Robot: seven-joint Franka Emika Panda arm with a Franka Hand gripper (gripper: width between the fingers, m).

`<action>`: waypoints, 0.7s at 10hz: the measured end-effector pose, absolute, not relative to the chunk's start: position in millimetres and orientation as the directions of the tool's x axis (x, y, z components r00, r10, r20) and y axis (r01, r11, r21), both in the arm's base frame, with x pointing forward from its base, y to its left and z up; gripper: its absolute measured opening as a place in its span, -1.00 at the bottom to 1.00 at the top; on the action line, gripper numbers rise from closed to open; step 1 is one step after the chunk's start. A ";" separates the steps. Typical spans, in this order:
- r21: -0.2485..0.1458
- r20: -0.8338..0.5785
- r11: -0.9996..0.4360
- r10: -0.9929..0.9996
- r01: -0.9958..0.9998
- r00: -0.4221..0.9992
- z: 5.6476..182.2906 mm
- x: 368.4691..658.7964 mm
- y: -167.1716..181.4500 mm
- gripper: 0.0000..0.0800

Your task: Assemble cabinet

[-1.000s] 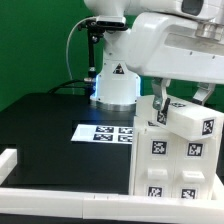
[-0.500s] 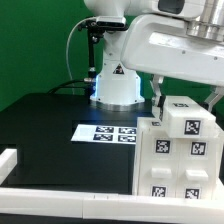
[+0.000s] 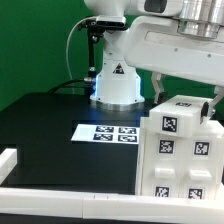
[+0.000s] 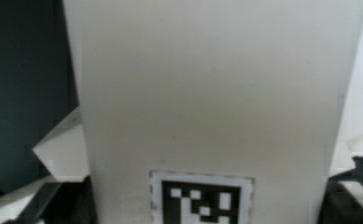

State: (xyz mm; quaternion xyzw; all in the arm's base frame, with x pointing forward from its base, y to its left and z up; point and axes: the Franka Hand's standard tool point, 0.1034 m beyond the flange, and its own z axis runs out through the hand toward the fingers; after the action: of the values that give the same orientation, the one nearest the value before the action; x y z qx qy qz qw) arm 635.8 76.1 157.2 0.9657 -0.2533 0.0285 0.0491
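The cabinet (image 3: 180, 165) is a large white box with several marker tags, standing at the exterior view's right. A white top block (image 3: 178, 120) with a tag sits level on its top. My gripper (image 3: 186, 100) comes down from above, one finger on each side of this block, and is shut on it. In the wrist view the block's long white face (image 4: 204, 90) fills the picture, with a tag near my gripper (image 4: 199, 200). My dark fingertips (image 4: 45, 205) show at its two sides.
The marker board (image 3: 105, 133) lies flat on the black table in front of the robot base (image 3: 115, 85). A long white border rail (image 3: 60, 198) runs along the near edge, and another piece (image 3: 8, 158) stands at the exterior view's left.
The top block was held at another angle on the cabinet. It has turned on the cabinet's top, and my gripper has turned with it.
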 end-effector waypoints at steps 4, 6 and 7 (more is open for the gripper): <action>0.040 0.109 -0.502 -0.857 -0.864 0.503 157.2 633.2 76.7 0.38; 0.034 0.111 -0.395 -0.912 -0.918 0.396 157.2 631.8 76.8 0.38; 0.026 0.106 -0.339 -0.935 -0.940 0.340 157.0 631.6 76.6 0.38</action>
State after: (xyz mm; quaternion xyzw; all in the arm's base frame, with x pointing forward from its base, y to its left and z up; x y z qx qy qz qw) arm 631.6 76.6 157.0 0.8174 -0.5735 0.0360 0.0414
